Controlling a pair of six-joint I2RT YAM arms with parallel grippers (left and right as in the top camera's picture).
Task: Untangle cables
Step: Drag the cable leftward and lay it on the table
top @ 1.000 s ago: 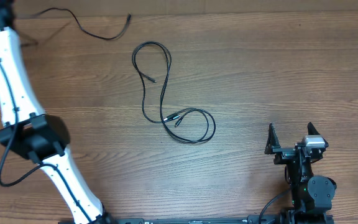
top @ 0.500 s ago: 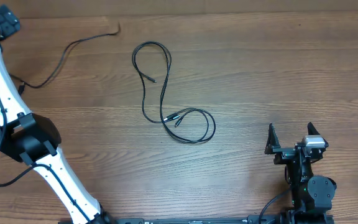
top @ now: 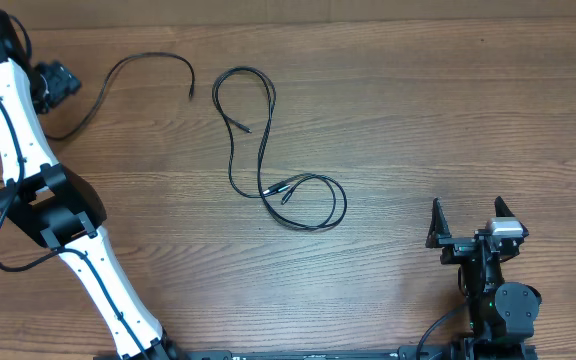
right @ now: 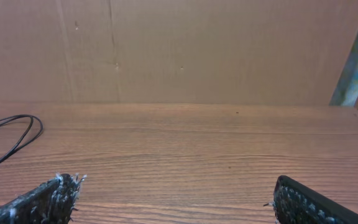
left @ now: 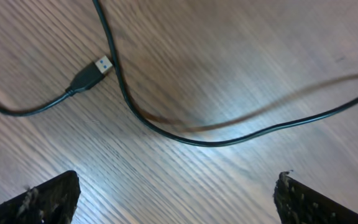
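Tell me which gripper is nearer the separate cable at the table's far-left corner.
Left. The left gripper hovers directly over that cable, fingers open; the right gripper sits far away at the opposite, near-right corner.

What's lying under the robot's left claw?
A thin black cable curving across the brown wooden table, beside a black plug with a silvery tip. The open left gripper hides nothing.

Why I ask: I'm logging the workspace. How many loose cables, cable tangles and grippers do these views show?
Cable lying apart: 1
Cable tangle: 1; its strands cannot be counted separately
Grippers: 2, left gripper and right gripper, both open
Total: 4
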